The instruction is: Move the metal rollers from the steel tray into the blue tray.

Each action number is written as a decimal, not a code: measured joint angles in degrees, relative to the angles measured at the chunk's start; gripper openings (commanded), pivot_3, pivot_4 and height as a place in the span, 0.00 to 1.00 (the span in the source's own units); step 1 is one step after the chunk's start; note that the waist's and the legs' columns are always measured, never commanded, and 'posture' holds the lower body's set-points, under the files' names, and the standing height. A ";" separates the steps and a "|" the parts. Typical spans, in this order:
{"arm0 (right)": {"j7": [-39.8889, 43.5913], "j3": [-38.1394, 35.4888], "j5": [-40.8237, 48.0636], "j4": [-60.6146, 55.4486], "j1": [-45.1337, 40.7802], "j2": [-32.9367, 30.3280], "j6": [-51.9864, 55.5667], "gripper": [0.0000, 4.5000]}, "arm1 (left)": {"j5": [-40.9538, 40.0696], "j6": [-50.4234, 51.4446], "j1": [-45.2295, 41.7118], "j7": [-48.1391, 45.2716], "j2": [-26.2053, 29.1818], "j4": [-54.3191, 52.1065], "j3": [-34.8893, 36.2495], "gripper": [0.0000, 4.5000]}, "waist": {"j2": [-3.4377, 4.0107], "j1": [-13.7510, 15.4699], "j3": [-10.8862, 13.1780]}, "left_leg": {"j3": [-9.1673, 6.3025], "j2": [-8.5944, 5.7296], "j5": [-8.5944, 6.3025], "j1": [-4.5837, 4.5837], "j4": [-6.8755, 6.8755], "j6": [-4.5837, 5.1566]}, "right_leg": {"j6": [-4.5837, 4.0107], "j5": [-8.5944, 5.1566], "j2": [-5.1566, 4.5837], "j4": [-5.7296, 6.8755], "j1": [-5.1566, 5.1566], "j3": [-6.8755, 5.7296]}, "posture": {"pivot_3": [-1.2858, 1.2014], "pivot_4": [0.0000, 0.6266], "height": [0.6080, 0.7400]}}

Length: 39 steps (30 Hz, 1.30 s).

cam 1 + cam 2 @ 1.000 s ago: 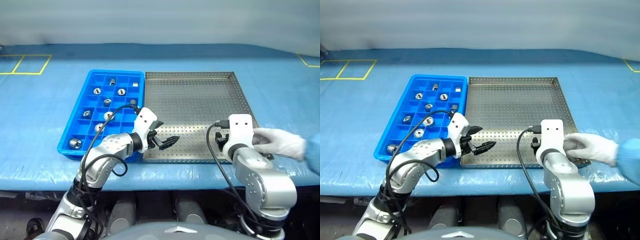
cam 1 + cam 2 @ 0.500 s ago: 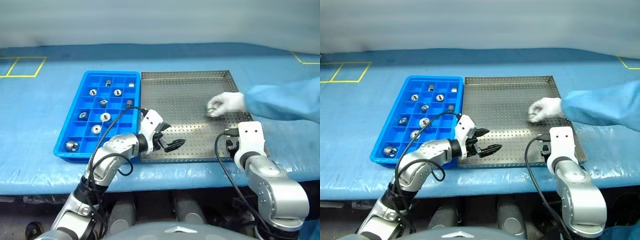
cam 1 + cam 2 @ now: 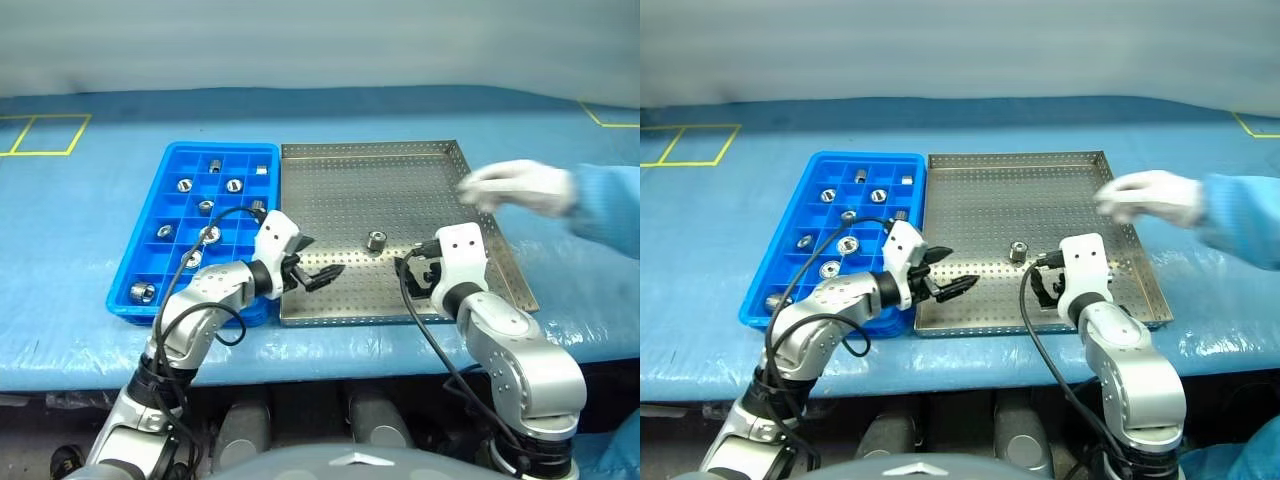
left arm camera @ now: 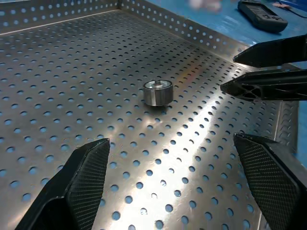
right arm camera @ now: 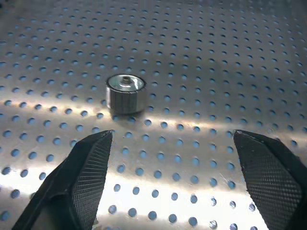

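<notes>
Blue sheeting covers the bench, marked with yellow tape squares at its far corners. From the head views, the blue tray sits left of the steel tray, edges touching; several metal rollers already lie in its compartments. One lone roller stands upright on the steel tray's perforated floor, between the two arms. A person's white-gloved hand hovers over the tray's far right rim.

Left wrist view: the left pincer gapes wide and empty, the roller ahead of it, and the right pincer's fingers enter from the side.

Right wrist view: the right pincer is spread wide, holding nothing, the roller just ahead.

Judged step: reaching for this roller. Next, one pincer should advance, straddle it, then close.
</notes>
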 measured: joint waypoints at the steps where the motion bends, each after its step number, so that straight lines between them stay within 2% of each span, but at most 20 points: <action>1: 0.62 0.30 0.46 0.73 -0.52 0.00 -1.10 0.90 | 0.00 -0.04 0.13 0.33 0.30 -0.32 0.80 1.00 | -0.01 0.10 0.01 | 0.00 0.00 0.00 0.00 0.01 0.00 | 0.00 0.00 0.00 0.00 0.00 0.01 | 0.51 0.24 1.00; 6: 4.19 3.05 2.31 8.02 -4.45 0.09 -8.00 0.90 | 0.05 -0.36 0.79 1.63 2.20 -2.22 5.49 1.00 | -0.04 0.62 0.02 | 0.01 0.00 0.00 0.03 0.01 0.00 | 0.01 0.01 0.00 0.00 0.04 0.01 | 0.53 0.24 1.00; 15: 3.61 6.49 0.23 23.93 -9.29 1.97 -19.87 0.90 | -0.06 -0.02 2.49 3.17 3.14 -6.56 6.52 1.00 | -0.05 2.72 0.03 | -0.01 -0.01 0.00 0.01 -0.03 0.00 | 0.01 0.03 0.01 0.00 0.03 0.02 | 0.56 0.24 1.00; 24: 2.53 6.59 -0.80 25.74 -9.37 1.74 -21.81 0.90 | -0.27 0.57 5.28 4.64 3.27 -9.05 7.85 1.00 | -0.04 4.24 0.03 | -0.01 -0.01 0.01 0.04 0.03 0.00 | 0.01 0.03 0.02 0.04 0.06 0.01 | 0.58 0.24 1.00; 39: -2.49 5.71 -3.19 27.17 -7.62 2.84 -21.59 0.90 | -0.66 1.73 7.83 5.85 3.68 -10.77 8.10 1.00 | -0.04 4.44 0.02 | -0.02 -0.01 0.01 0.04 0.04 0.00 | 0.01 0.03 0.02 0.05 0.07 0.01 | 0.58 0.24 1.00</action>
